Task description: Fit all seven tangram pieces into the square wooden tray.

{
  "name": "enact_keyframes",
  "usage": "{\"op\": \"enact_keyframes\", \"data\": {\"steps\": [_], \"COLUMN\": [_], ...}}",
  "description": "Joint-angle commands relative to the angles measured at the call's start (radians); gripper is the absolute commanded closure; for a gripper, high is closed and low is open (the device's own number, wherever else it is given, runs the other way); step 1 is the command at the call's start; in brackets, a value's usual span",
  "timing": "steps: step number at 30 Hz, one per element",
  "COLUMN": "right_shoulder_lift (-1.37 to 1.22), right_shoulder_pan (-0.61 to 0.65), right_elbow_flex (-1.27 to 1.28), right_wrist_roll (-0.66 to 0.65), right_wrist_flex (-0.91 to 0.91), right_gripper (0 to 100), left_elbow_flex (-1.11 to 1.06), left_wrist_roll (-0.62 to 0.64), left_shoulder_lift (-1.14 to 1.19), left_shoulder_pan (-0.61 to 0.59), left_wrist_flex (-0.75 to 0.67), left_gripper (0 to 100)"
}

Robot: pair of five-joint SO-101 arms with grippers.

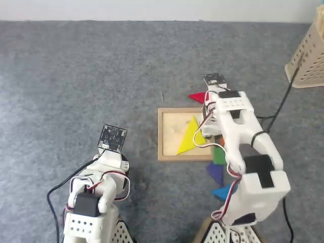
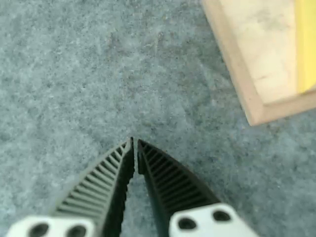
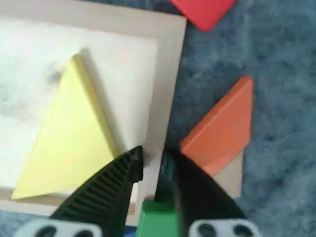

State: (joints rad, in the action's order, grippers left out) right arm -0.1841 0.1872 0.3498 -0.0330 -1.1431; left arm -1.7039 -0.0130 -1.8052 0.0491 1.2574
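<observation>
Candidate: orange piece (image 3: 219, 131) just right of right gripper (image 3: 152, 157), jaws slightly spread, empty; left gripper (image 2: 135, 144) pressed together, farther.

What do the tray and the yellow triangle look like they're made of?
Tray: pale wood, matte, apparently unvarnished, with faint grain on its floor. Yellow triangle: smooth, even colour, slight sheen; painted wood or plastic, cannot tell which.

Pale wooden tray (image 1: 161, 135) holds a yellow triangle (image 1: 190, 137); red piece (image 1: 197, 96), orange piece (image 3: 222, 128), blue piece (image 1: 223, 192) lie on grey mat (image 1: 76, 76).
</observation>
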Motion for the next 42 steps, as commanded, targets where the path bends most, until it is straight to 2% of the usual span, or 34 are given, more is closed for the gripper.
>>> {"op": "enact_keyframes", "data": {"steps": [1, 4, 7, 10, 13, 16, 21, 27, 30, 36, 39, 42], "right_shoulder_lift": [0.142, 0.191, 0.176, 0.122, 0.087, 0.070, -0.013, -0.176, -0.229, -0.249, -0.248, -0.213], "right_shoulder_pan": [-0.007, 0.068, 0.147, 0.168, 0.166, 0.171, 0.182, 0.288, 0.341, 0.429, 0.438, 0.395], "right_elbow_flex": [-0.021, -0.014, 0.006, 0.005, 0.000, 0.000, -0.006, -0.152, -0.242, -0.295, -0.295, -0.296], "right_wrist_roll": [-0.026, -0.063, -0.086, -0.092, -0.199, -0.328, -0.371, -0.361, -0.324, -0.315, -0.310, -0.239], "right_wrist_flex": [-0.036, -0.038, -0.030, -0.024, -0.022, -0.018, 0.056, 0.059, -0.002, -0.044, -0.045, -0.042], "right_gripper": [71.6, 70.7, 80.6, 92.4, 99.5, 97.6, 97.2, 97.2, 97.2, 97.2, 97.2, 97.5], "left_elbow_flex": [0.019, 0.019, 0.019, 0.019, 0.019, 0.019, 0.019, 0.019, 0.019, 0.019, 0.019, 0.019], "left_wrist_roll": [0.008, 0.008, 0.008, 0.008, 0.008, 0.008, 0.008, 0.008, 0.008, 0.008, 0.008, 0.008], "left_shoulder_lift": [-0.021, -0.021, -0.021, -0.021, -0.021, -0.021, -0.021, -0.021, -0.021, -0.021, -0.021, -0.021], "left_shoulder_pan": [0.008, 0.008, 0.008, 0.008, 0.008, 0.008, 0.008, 0.008, 0.008, 0.008, 0.008, 0.008], "left_wrist_flex": [0.006, 0.006, 0.006, 0.006, 0.006, 0.006, 0.006, 0.006, 0.006, 0.006, 0.006, 0.006], "left_gripper": [99, 99, 99, 99, 99, 99, 99, 99, 99, 99, 99, 99]}}
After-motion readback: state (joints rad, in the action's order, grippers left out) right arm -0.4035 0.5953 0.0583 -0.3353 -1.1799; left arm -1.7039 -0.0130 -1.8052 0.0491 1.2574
